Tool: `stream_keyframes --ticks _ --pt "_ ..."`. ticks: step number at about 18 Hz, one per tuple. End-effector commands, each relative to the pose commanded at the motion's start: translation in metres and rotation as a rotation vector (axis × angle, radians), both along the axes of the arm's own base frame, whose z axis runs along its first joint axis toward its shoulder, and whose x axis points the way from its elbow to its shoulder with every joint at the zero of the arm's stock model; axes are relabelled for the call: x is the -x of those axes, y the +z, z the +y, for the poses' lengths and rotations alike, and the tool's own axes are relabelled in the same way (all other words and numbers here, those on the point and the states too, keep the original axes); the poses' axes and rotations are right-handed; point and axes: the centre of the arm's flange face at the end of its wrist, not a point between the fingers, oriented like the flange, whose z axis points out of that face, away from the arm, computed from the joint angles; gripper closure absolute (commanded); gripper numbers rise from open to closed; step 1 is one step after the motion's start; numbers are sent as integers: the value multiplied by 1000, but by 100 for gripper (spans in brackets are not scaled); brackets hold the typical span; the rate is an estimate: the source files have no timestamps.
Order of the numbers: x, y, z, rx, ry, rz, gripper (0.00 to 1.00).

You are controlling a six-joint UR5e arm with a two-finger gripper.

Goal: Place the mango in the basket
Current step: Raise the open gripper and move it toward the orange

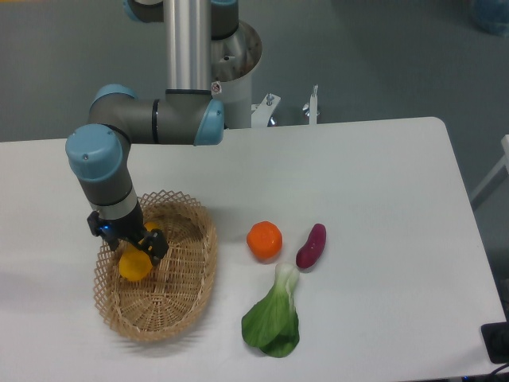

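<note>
The mango point(134, 264), yellow-orange and oblong, lies inside the basket point(187, 274) near its left wall. The basket is a large oval of tan open-weave wicker with a looped rim, on the left part of the white table. My gripper point(130, 242) points down into the basket directly over the mango. Its dark fingers point(158, 243) stand slightly apart on either side of the fruit's top, so it looks open. The fingers hide the mango's middle.
A round orange point(264, 239), a purple oblong vegetable point(311, 246) and a green bok choy point(274, 314) lie right of the basket. The arm's base column point(191, 48) rises behind the table's back edge.
</note>
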Motion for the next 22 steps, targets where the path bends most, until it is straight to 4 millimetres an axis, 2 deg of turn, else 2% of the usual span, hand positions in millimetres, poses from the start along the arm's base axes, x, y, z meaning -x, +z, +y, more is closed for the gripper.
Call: stream_keyframes --ticks 1,3,6,8,10,15,20,22 --pt "6 7 -2 -12 7 4 0" --pt "33 28 -6 -45 37 15 0" --pt "61 64 1 -98 65 15 0" --pt "86 74 -5 -72 75 11 0" --pt "101 80 -9 -31 12 11 0" --pt "155 130 -50 -80 -4 0 0" --pt "194 166 -95 26 -97 -87 0" --pt "203 178 -113 40 -138 -100 0"
